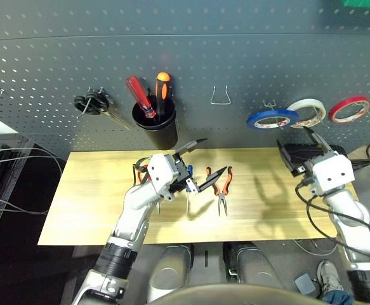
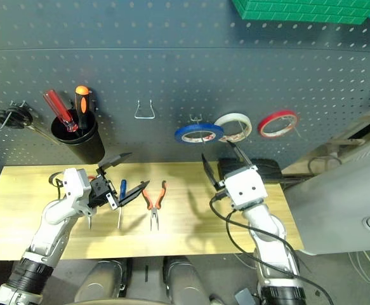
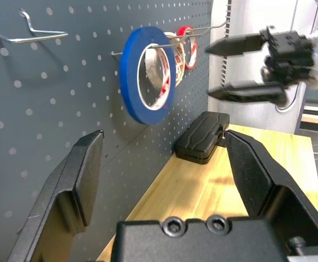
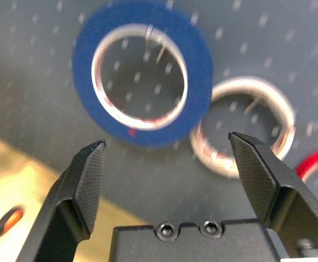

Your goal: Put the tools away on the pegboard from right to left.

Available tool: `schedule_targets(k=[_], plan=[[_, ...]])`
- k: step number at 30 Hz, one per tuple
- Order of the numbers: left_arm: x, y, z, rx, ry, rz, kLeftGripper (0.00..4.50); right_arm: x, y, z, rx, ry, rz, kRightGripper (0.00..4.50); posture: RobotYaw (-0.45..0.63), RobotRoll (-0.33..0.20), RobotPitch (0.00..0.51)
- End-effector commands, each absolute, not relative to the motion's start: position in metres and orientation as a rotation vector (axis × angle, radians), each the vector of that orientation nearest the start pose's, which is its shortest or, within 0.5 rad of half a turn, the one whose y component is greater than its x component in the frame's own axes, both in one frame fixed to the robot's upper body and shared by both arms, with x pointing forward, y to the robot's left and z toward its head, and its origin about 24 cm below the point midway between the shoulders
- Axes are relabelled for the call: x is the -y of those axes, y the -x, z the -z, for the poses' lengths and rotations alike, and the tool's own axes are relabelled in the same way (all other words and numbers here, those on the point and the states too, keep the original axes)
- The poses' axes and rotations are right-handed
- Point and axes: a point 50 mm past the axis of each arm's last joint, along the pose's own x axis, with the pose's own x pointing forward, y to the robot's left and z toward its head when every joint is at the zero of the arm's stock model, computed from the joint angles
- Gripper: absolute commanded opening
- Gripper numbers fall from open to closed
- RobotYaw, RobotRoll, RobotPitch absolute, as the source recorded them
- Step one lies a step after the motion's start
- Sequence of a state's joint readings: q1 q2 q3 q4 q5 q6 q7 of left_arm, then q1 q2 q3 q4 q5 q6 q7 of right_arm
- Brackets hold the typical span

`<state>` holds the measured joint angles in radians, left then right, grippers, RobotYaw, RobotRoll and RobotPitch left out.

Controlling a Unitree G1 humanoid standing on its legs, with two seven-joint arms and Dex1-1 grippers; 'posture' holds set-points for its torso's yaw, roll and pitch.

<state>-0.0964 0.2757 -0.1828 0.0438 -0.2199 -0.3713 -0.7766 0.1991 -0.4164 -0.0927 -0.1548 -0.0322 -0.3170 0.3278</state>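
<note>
The glossy blue tape roll [image 1: 272,118] already hangs on a metal hook of the dark grey perforated pegboard [image 1: 235,51], just beside the white tape roll [image 1: 306,112], and the right gripper [image 4: 167,158] stands below it with fingers spread and empty. So the first, rightmost tool looks done. Next come the orange-and-black-handled pliers [image 1: 222,184], lying on the wooden table [image 1: 96,210] below the board's bare wire hook [image 1: 219,95]; the left gripper [image 1: 200,165], spread and empty, hovers just beside them.

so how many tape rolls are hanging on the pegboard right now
3, all in a row on hooks at the right of the pegboard: the blue tape roll leftmost, the white tape roll in the middle, the red tape roll rightmost. None seem hidden.
</note>
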Motion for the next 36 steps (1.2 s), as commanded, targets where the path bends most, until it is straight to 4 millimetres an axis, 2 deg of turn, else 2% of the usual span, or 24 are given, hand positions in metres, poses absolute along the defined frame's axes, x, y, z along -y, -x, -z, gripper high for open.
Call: schedule_targets(k=[1, 3, 6, 11, 16, 21, 26, 31, 36], plan=[[-0.12, -0.24, -0.069, 0.289, -0.208, 0.991, 4.5, 0.212, -0.197, -0.051, 0.02, 0.432, -0.418, 4.47, 0.03, 0.0, 0.205], [-0.121, -0.241, -0.067, 0.271, -0.21, 0.984, 4.5, 0.21, -0.198, -0.039, -0.066, 0.378, -0.421, 4.47, 0.04, 0.0, 0.204], [-0.121, -0.244, -0.063, 0.223, -0.218, 0.974, 4.5, 0.207, -0.21, -0.025, -0.197, 0.274, -0.381, 4.47, 0.05, 0.0, 0.2], [-0.119, -0.246, -0.053, 0.105, -0.226, 0.954, 4.5, 0.2, -0.238, -0.018, -0.329, 0.155, -0.327, 4.47, 0.06, 0.0, 0.202], [-0.122, -0.25, -0.041, -0.009, -0.289, 0.9, 4.5, 0.177, -0.256, 0.001, -0.55, 0.018, -0.348, 4.47, 0.08, 0.0, 0.203], [-0.124, -0.25, -0.03, -0.124, -0.323, 0.859, 4.5, 0.147, -0.271, 0.003, -0.615, -0.046, -0.373, 4.47, 0.1, 0.0, 0.207], [-0.112, -0.248, -0.026, -0.087, -0.385, 0.908, 4.5, 0.119, -0.279, 0.005, -0.669, -0.071, -0.35, 4.47, 0.15, 0.0, 0.214], [-0.108, -0.247, -0.027, -0.072, -0.385, 0.906, 4.5, 0.112, -0.283, 0.01, -0.731, -0.057, -0.323, 4.47, 0.16, 0.0, 0.221], [-0.108, -0.245, -0.027, -0.066, -0.389, 0.908, 4.5, 0.114, -0.289, 0.014, -0.783, -0.029, -0.253, 4.47, 0.18, 0.0, 0.229]])
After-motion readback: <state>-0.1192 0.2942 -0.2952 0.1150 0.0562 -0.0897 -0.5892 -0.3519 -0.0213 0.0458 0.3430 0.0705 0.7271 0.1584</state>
